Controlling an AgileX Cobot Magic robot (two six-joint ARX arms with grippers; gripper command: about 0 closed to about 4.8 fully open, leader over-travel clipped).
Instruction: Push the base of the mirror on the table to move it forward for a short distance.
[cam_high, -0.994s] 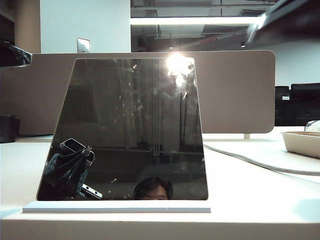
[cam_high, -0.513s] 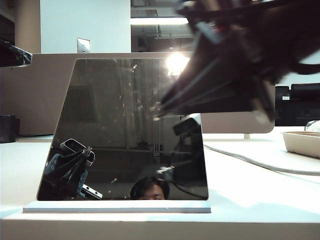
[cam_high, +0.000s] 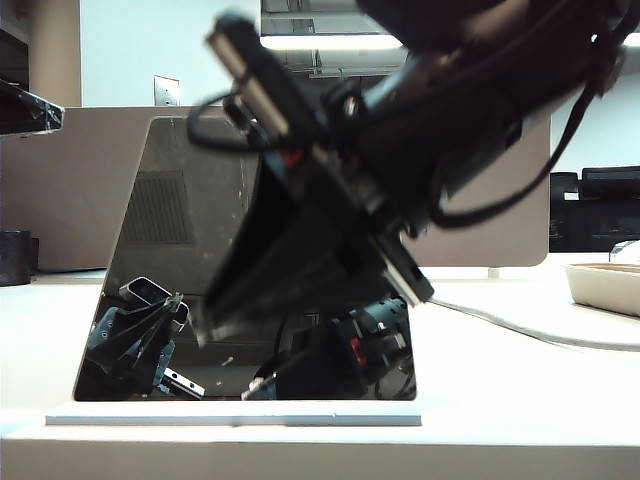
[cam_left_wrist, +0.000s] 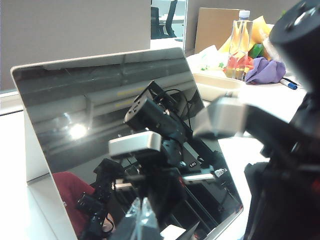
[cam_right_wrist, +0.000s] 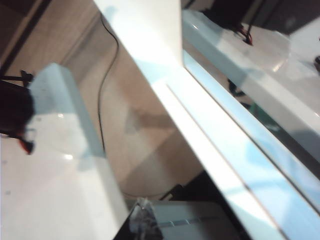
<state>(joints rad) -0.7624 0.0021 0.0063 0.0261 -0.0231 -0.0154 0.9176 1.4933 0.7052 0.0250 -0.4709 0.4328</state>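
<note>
The mirror (cam_high: 180, 230) stood tilted back on its base (cam_high: 230, 413), a thin white slab lying close to the near edge of the table (cam_high: 520, 370), with the beige divider (cam_high: 480, 200) well behind it. The right gripper (cam_high: 215, 325) hung in front of the glass, its arm reaching down and across from the upper right of the exterior view; it was blurred, but its fingers were together. The right wrist view showed table edges, a cable (cam_right_wrist: 102, 100) and the closed fingertips. The left gripper (cam_left_wrist: 142, 220) was held high at the left edge of the exterior view, and it was closed too. Judging from this, the push had not begun: the right gripper was above the slab, not against it. To do the step well, the fingertips should come down to the slab's front edge near its middle, stay off the glass, and press low and level so the slab slides straight instead of turning or tipping the panel. A short, slow push would suit, stopping early
</note>
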